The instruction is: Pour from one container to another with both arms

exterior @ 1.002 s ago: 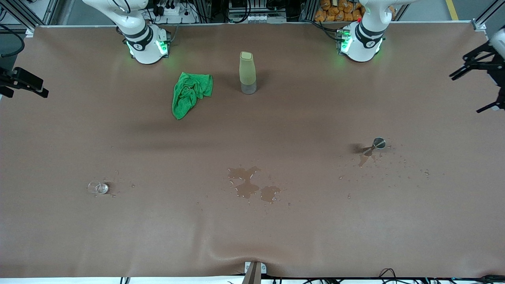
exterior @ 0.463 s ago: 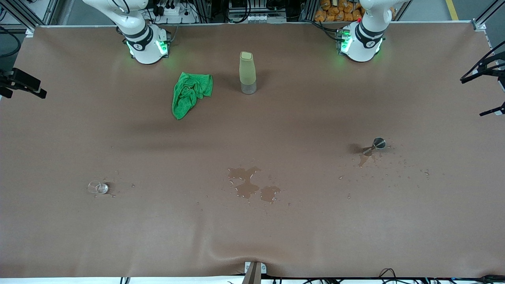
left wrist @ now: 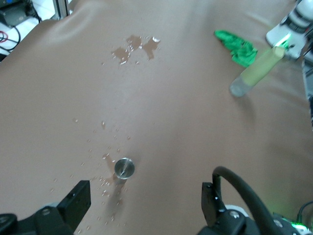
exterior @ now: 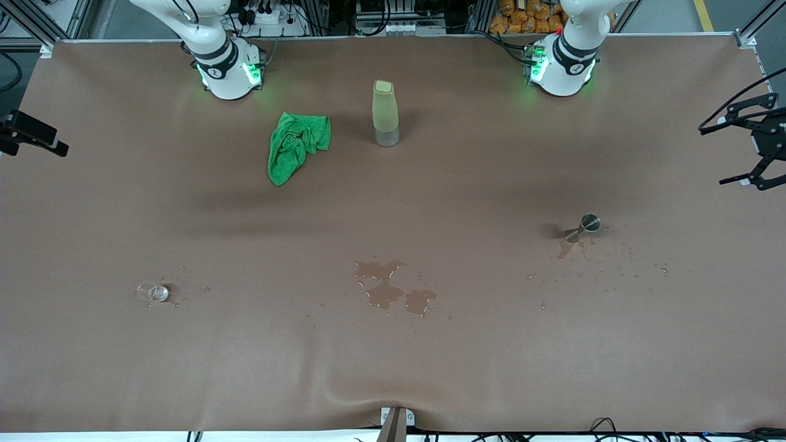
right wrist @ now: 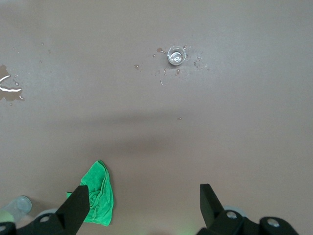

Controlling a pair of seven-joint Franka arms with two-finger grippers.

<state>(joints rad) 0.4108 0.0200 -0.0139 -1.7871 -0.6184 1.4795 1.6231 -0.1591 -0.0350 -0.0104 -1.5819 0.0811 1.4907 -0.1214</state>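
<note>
Below your left gripper (left wrist: 144, 208), jaws wide, stands the metal cup (left wrist: 124, 168); your right gripper (right wrist: 142, 208), equally wide, hangs well short of the glass cup (right wrist: 175, 55), both ready for separate grasps.

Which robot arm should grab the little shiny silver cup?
Probably the left arm. Its open left gripper hangs over its own end of the table, where the silver cup stands. The right gripper, also open, is up at the right arm's end, closer to the glass cup.
</note>
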